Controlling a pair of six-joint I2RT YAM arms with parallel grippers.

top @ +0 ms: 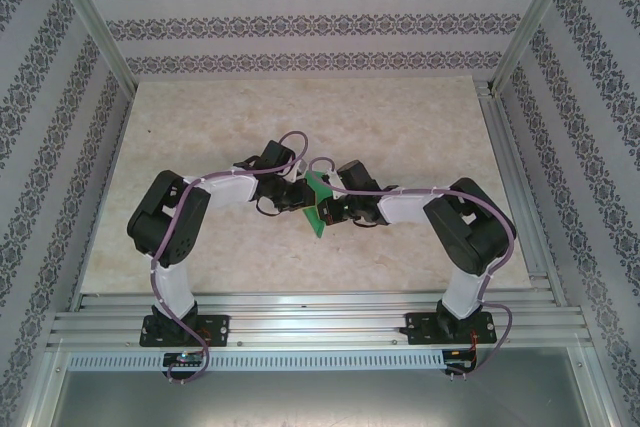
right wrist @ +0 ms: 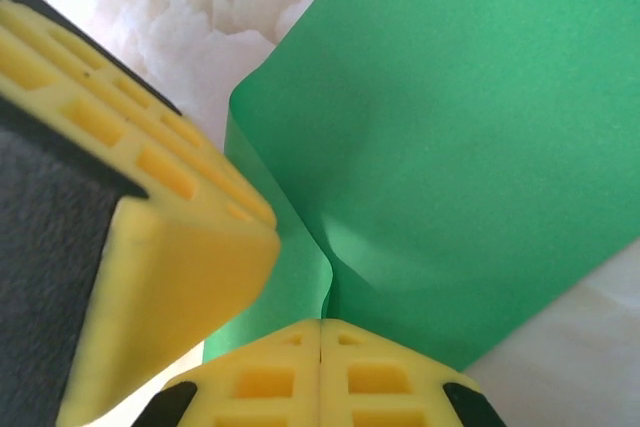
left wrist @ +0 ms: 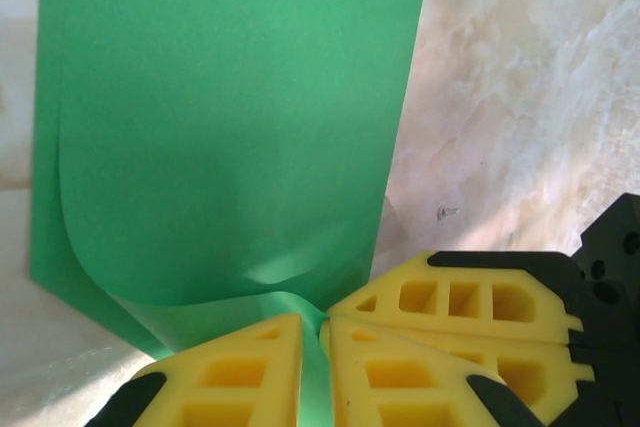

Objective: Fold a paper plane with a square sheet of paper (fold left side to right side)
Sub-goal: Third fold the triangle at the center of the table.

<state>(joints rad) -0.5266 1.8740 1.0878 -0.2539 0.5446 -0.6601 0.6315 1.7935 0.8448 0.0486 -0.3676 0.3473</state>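
The square sheet of paper (top: 318, 207) is bright green and lying on the table under my two grippers at the middle. In the left wrist view the paper (left wrist: 230, 127) is doubled over in a soft curl. A strip of it runs between the yellow fingers of my left gripper (left wrist: 312, 325), which is slightly open around it. My right gripper (right wrist: 320, 325) is shut on the paper's lower edge (right wrist: 470, 147), its fingertips pressed together. The two grippers sit almost touching: the right one's fingers (left wrist: 460, 302) show beside the left, and a left finger (right wrist: 170, 257) crowds the right wrist view.
The marbled beige table (top: 300, 117) lies under the arms. Patterned walls and metal posts (top: 90, 17) close in three sides. Aluminium rails (top: 320, 319) run along the near edge where both bases are bolted.
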